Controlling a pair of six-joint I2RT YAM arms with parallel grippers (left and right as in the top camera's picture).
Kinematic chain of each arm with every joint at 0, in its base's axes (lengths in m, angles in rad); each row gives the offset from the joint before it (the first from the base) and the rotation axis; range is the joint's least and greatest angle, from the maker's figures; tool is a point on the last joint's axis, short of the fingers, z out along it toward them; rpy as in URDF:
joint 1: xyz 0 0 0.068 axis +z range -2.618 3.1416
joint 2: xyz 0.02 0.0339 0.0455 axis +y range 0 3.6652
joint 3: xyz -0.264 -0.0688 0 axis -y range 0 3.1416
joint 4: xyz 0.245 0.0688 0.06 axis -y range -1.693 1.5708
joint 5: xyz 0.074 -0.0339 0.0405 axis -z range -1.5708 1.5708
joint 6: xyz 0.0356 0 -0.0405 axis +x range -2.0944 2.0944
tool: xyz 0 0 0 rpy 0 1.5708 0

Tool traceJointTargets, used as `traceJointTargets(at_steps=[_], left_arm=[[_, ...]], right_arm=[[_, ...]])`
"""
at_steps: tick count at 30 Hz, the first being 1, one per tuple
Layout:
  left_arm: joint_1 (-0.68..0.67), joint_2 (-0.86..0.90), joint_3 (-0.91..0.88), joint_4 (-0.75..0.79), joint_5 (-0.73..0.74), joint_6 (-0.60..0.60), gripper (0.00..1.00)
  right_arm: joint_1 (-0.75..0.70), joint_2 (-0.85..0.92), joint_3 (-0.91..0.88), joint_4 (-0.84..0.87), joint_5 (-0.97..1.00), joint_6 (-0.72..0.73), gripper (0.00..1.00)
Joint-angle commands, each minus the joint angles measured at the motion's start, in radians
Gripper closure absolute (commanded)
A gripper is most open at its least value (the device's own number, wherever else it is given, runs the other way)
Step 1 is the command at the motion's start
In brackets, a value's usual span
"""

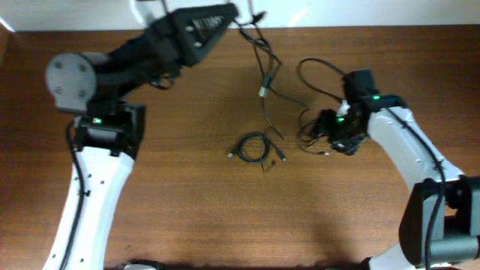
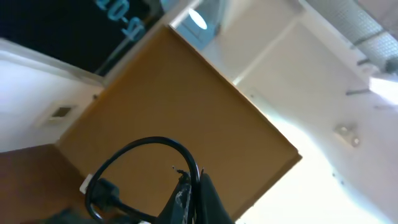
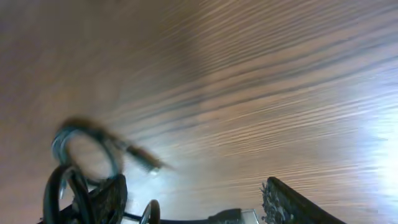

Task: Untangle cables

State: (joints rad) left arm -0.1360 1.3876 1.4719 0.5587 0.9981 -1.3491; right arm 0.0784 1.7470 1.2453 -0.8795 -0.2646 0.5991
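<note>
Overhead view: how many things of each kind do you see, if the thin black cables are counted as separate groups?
White-and-black robot arms: 2 (left arm, right arm)
Thin black cable groups: 3 (long wavy strand, small coil, tangle)
Brown wooden table: 1
Total: 6

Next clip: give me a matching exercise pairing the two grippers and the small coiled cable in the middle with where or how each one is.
1. left gripper
2. right gripper
3. small coiled cable

A. lying on the table, apart from both grippers
B. fingers apart, beside a cable tangle
C. shut on a long cable strand, near the far table edge

Pairs: 1-C, 2-B, 3-A
</note>
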Motion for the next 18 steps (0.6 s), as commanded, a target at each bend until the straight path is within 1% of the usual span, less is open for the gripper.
traceJointTargets(at_steps=[1, 3, 5, 8, 11, 13, 14, 16, 18], left_arm=[[0.092, -0.009, 0.017, 0.006, 0.073, -0.104, 1.00], [0.125, -0.009, 0.017, 0.006, 0.095, -0.105, 1.00], [0.163, -0.009, 0.017, 0.005, 0.110, -0.105, 1.00], [0.225, -0.009, 0.017, -0.003, 0.150, -0.105, 1.00], [0.253, -0.009, 0.017, -0.012, 0.167, -0.105, 1.00], [0.265, -0.009, 0.017, -0.022, 0.166, -0.105, 1.00], [0.266, -0.009, 0.017, -0.029, 0.166, -0.105, 1.00], [0.266, -0.009, 0.016, -0.040, 0.169, -0.089, 1.00], [0.266, -0.008, 0.016, -0.059, 0.178, -0.046, 1.00]], right_arm=[[-0.048, -0.002, 0.011, -0.011, 0.005, -0.025, 0.27], [-0.053, -0.002, 0.011, -0.011, -0.015, -0.045, 0.23], [-0.053, -0.002, 0.011, -0.015, -0.007, -0.046, 0.12], [-0.054, -0.002, 0.011, -0.023, 0.039, -0.037, 0.12], [-0.054, -0.002, 0.011, -0.023, 0.045, -0.031, 0.12], [-0.053, -0.002, 0.011, -0.026, 0.027, -0.019, 0.07], [-0.053, -0.002, 0.011, -0.024, -0.026, -0.046, 0.07], [-0.054, -0.002, 0.011, -0.003, -0.181, -0.158, 0.07], [-0.054, -0.002, 0.011, 0.023, -0.375, -0.267, 0.06]])
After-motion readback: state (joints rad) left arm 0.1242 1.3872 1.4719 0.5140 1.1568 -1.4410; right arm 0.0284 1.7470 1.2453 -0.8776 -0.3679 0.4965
